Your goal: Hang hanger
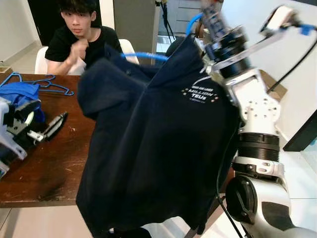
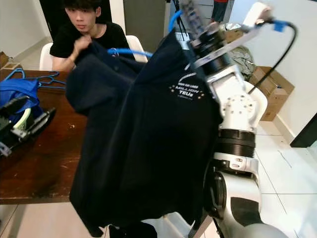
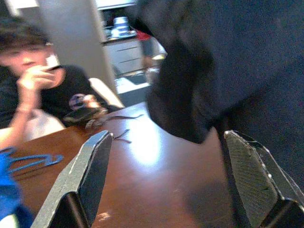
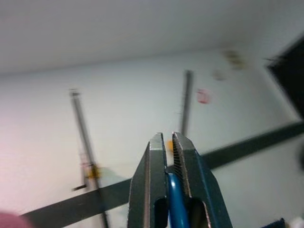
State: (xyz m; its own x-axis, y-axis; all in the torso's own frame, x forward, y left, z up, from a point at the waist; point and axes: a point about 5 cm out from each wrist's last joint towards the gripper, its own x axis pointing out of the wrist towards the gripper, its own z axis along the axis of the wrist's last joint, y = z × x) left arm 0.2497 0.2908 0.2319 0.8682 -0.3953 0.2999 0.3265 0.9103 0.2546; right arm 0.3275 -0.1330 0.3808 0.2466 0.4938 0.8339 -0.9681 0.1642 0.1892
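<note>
While raised, right hand (image 4: 169, 156) pinches hanger (image 4: 175, 202)

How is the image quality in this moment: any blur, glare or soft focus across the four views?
Left eye view: the raised right arm is smeared by motion, while the dark shirt is sharper. Left wrist view: the person is soft, and a bright glare patch sits on the table. Right wrist view: the background is blurred, but the right hand closed on the blue hanger is fairly crisp.

White print on dark navy shirt (image 1: 163, 148), legible part "MILLION TEUs", smaller lines unreadable
</note>
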